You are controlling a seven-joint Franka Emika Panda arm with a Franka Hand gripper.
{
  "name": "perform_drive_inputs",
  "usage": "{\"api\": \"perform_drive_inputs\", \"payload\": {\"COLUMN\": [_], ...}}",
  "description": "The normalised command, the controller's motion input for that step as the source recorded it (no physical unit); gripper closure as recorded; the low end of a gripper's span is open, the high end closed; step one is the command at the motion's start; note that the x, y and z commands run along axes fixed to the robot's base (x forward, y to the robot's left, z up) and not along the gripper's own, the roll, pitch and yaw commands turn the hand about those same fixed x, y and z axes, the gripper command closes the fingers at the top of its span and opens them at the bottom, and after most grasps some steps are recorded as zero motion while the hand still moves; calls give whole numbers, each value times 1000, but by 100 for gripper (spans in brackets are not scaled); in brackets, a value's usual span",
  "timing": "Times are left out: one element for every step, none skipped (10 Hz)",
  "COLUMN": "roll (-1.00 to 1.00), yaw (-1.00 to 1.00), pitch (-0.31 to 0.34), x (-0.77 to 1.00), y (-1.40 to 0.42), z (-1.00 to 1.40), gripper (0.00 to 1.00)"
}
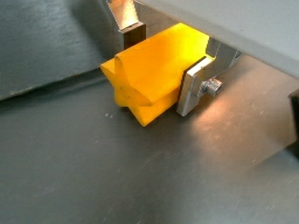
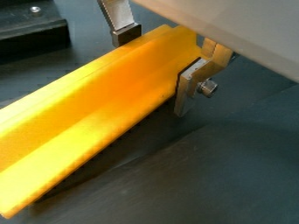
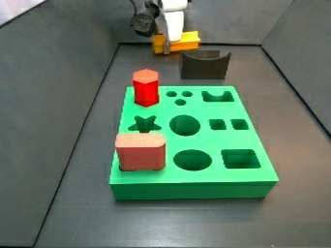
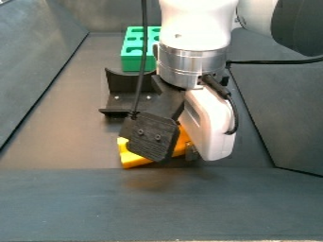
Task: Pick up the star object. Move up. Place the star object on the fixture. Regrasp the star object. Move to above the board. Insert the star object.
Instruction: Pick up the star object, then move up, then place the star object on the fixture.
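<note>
The star object (image 1: 146, 74) is a yellow-orange prism lying on the dark floor at the far end of the bin (image 3: 185, 41). It runs long in a wrist view (image 2: 93, 114). My gripper (image 1: 162, 70) reaches down over it, one silver finger (image 1: 197, 83) flat against one side and the dark pad (image 1: 132, 37) of the opposite finger against the other. It is shut on the star object. A side view shows the gripper (image 4: 171, 142) covering most of the star object (image 4: 132, 151). The fixture (image 3: 204, 65) stands just beside it. The green board (image 3: 195, 186) lies nearer the front, with its star hole (image 3: 146, 123).
A red hexagonal prism (image 3: 146, 87) stands in the board's far left corner. A pinkish-red square block (image 3: 139, 152) sits in its near left corner. Grey walls (image 3: 77, 58) close in the floor on both sides. The fixture (image 4: 127, 93) lies between gripper and board (image 4: 142, 47).
</note>
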Motion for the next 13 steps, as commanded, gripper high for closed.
{"api": "perform_drive_inputs", "payload": {"roll": [0, 0, 0, 0, 0, 0, 10, 11, 28, 41, 58, 0, 4], "yaw": [0, 0, 0, 0, 0, 0, -42, -52, -51, -45, -37, 0, 8], "pitch": [0, 0, 0, 0, 0, 0, 3, 35, 59, 71, 78, 0, 9], "x": [0, 0, 0, 0, 0, 0, 12, -20, -21, -17, -18, 0, 0], "y": [0, 0, 0, 0, 0, 0, 21, 13, 5, 3, 0, 0, 0], "z": [0, 0, 0, 0, 0, 833, 837, 735, 553, 403, 201, 1000, 1000], "gripper": [100, 100, 100, 100, 100, 100, 100, 100, 100, 100, 100, 100, 100]}}
